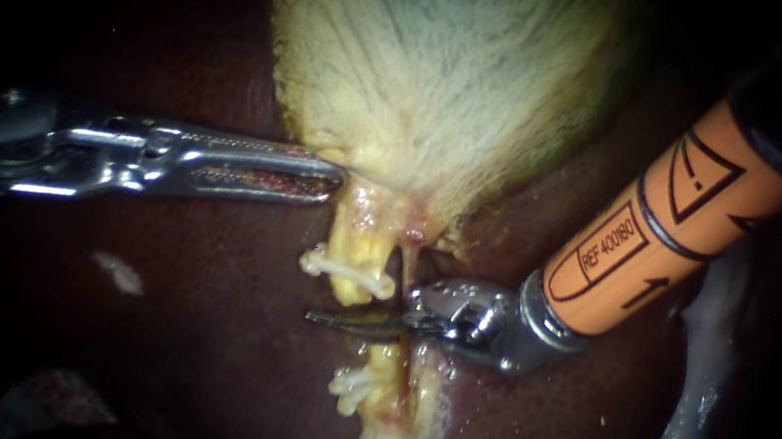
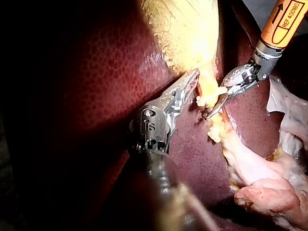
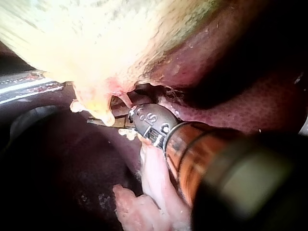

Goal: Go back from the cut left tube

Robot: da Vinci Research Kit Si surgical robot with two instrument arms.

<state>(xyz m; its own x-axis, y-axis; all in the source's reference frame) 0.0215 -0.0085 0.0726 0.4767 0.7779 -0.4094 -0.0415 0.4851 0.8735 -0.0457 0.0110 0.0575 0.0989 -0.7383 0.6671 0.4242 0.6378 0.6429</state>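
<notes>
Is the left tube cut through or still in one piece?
Cut through: its upper clipped stump and lower clipped stump end apart, a gap between.

Clipped tube stumps (image 1: 349, 283) flank right instrument (image 1: 342, 320), left instrument (image 1: 325, 181) and gallbladder (image 1: 450, 76) above, open liver (image 1: 193, 345) alongside

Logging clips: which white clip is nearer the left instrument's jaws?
The clip on the stump under the gallbladder, above the right instrument's blades; the other clip lies below them.

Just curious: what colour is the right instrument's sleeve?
The sleeve is orange with black markings; it shows clearest in the endoscope view.
</notes>
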